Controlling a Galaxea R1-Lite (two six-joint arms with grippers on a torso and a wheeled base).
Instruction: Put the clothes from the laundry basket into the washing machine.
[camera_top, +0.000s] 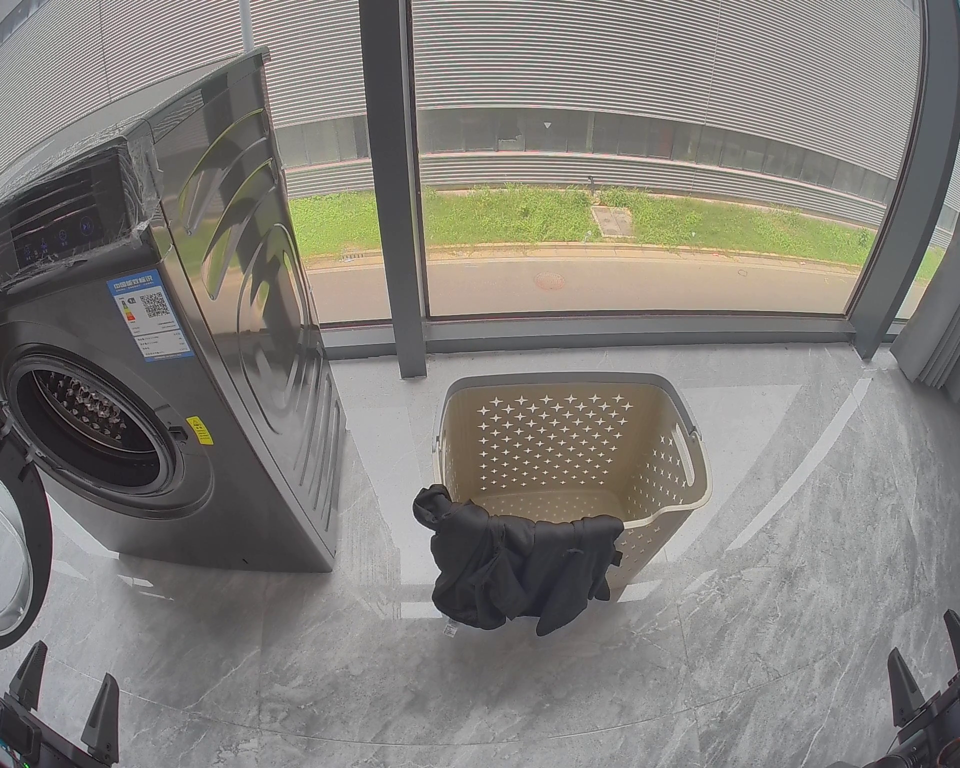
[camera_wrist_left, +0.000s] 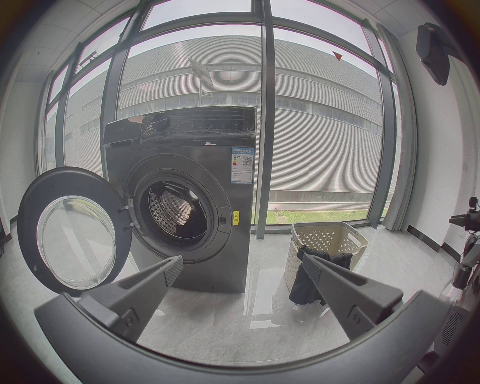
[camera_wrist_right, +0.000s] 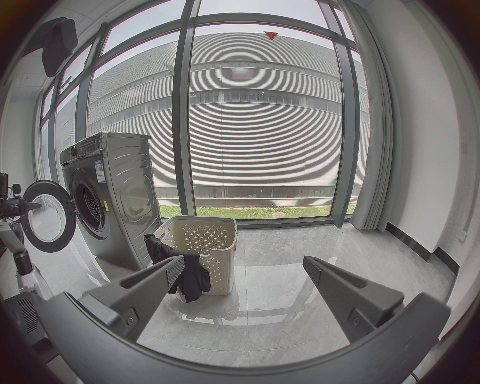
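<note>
A black garment (camera_top: 520, 572) hangs over the near rim of the beige laundry basket (camera_top: 690, 470), just below the centre of the head view, most of it spilling down the outside wall toward the grey marble floor (camera_top: 500, 690). The grey washing machine (camera_top: 250, 330) stands at the left of the frame, near the basket but apart from it, its round door (camera_top: 20, 540) swung open. The left tool (camera_wrist_left: 241, 260), at the lower left corner, and the right tool (camera_wrist_right: 241, 260), at the lower right, are both spread wide and hold nothing.
</note>
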